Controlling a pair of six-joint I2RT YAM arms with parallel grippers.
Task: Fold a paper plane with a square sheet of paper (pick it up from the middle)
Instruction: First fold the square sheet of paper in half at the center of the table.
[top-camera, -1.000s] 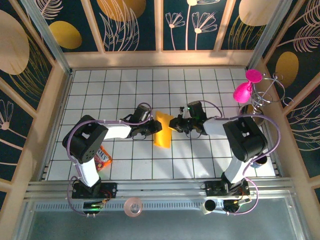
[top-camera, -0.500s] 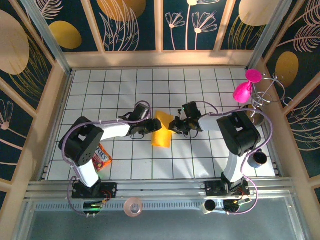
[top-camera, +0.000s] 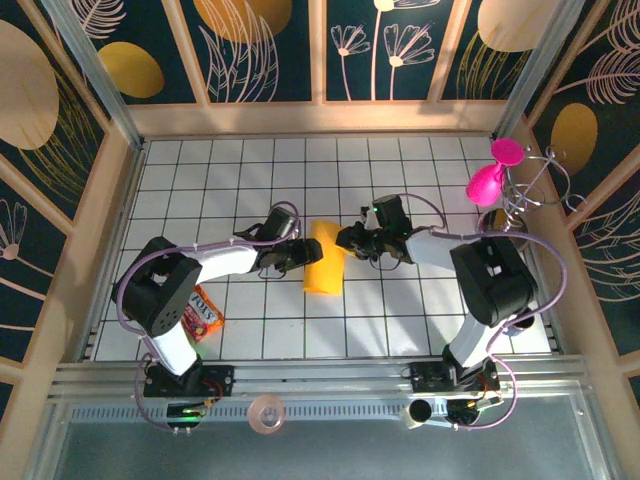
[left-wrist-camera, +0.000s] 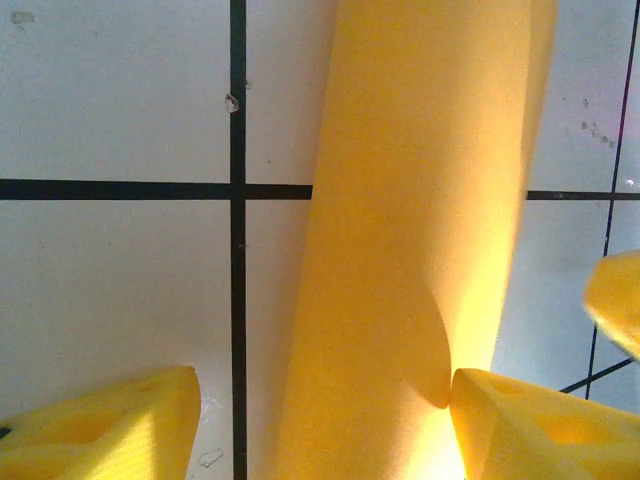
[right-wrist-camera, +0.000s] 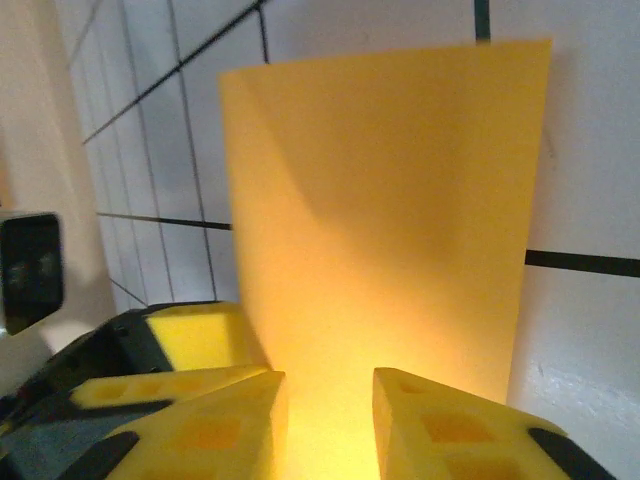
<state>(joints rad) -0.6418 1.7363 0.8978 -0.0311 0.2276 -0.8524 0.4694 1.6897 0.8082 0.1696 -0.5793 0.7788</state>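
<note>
The square sheet of paper (top-camera: 325, 260) lies mid-table as a long orange-yellow rectangle, doubled over and slightly bowed; no pointed paper plane shape shows. My left gripper (top-camera: 302, 255) sits at its left edge. In the left wrist view the jaws (left-wrist-camera: 325, 400) stand wide apart, straddling the paper strip (left-wrist-camera: 420, 200), and the right fingertip (left-wrist-camera: 500, 410) touches its edge. My right gripper (top-camera: 347, 240) is at the paper's upper right edge. In the right wrist view its jaws (right-wrist-camera: 330, 400) are parted by a narrow gap over the paper (right-wrist-camera: 390, 200).
A crinkly snack packet (top-camera: 203, 312) lies beside the left arm's elbow. A pink balloon-like figure (top-camera: 490, 180) on a wire stand is at the right wall. A tape roll (top-camera: 267, 413) rests on the near rail. Wooden walls ring the tiled table (top-camera: 220, 180).
Both grippers have opened their jaws. The left gripper has barely moved. The paper stays in place between them.
</note>
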